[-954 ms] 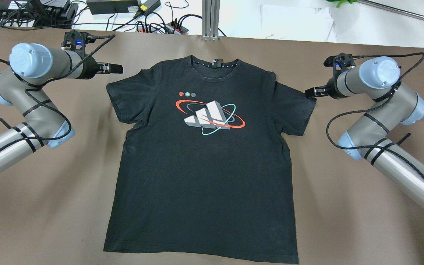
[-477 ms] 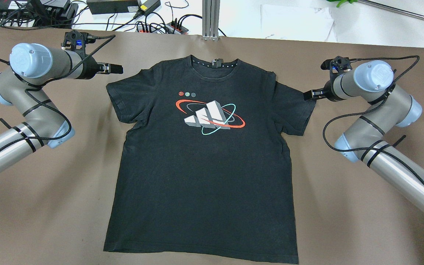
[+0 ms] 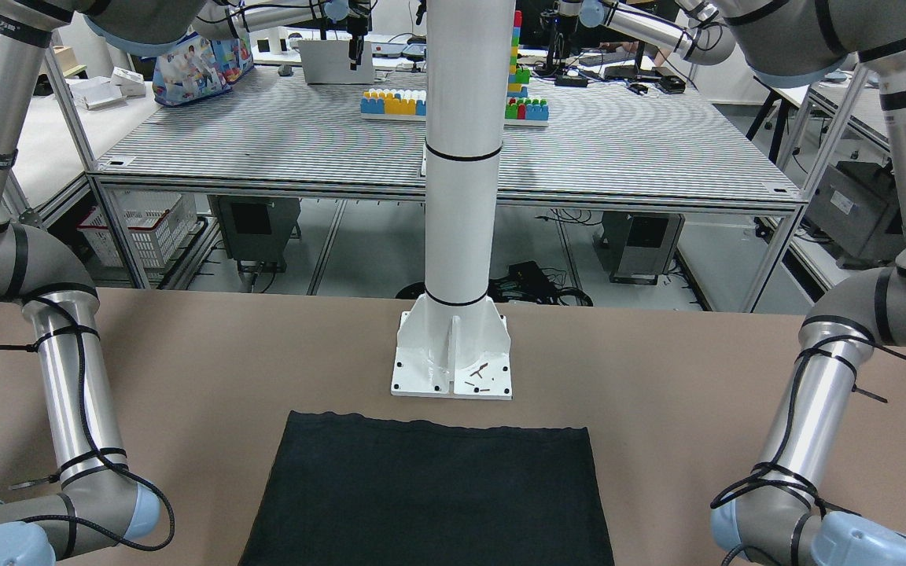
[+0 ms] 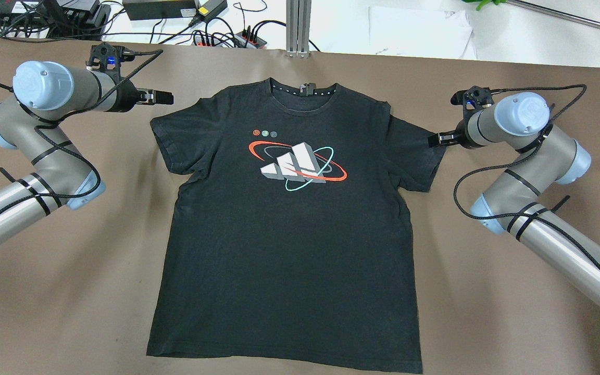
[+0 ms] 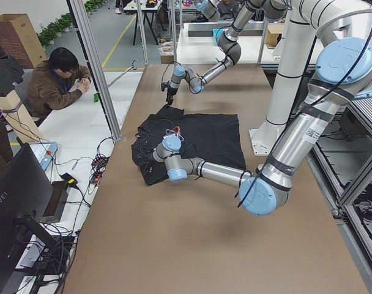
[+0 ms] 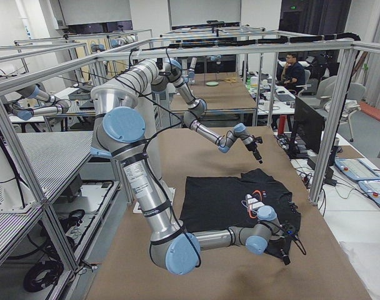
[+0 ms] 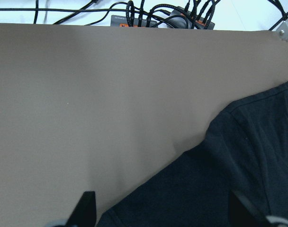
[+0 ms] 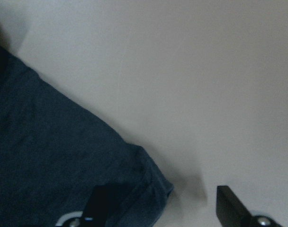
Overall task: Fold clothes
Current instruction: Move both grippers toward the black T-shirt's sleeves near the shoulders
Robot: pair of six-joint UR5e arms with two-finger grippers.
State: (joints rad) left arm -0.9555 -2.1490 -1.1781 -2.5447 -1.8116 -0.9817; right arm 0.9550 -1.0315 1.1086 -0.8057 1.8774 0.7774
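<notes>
The clothes are one black T-shirt (image 4: 289, 234) lying flat and front up on the brown table (image 4: 71, 291), collar at the far edge, with a white, red and teal print on the chest. Its hem shows in the front-facing view (image 3: 429, 487). My left gripper (image 4: 167, 97) is open, just beyond the left sleeve; in its wrist view the sleeve (image 7: 238, 161) lies ahead between the spread fingers (image 7: 87, 210). My right gripper (image 4: 432, 139) is open at the right sleeve's outer corner; that corner (image 8: 148, 182) sits between its fingers (image 8: 229, 203).
Cables and power strips (image 4: 227, 36) line the table's far edge by a metal post (image 4: 297, 26). The white pedestal base (image 3: 453, 354) stands behind the hem. A seated person (image 5: 57, 79) and a monitor (image 5: 14, 208) are beyond the table's far side.
My right gripper has moved down to the right sleeve's outer corner. The left arm and the shirt have not moved.
</notes>
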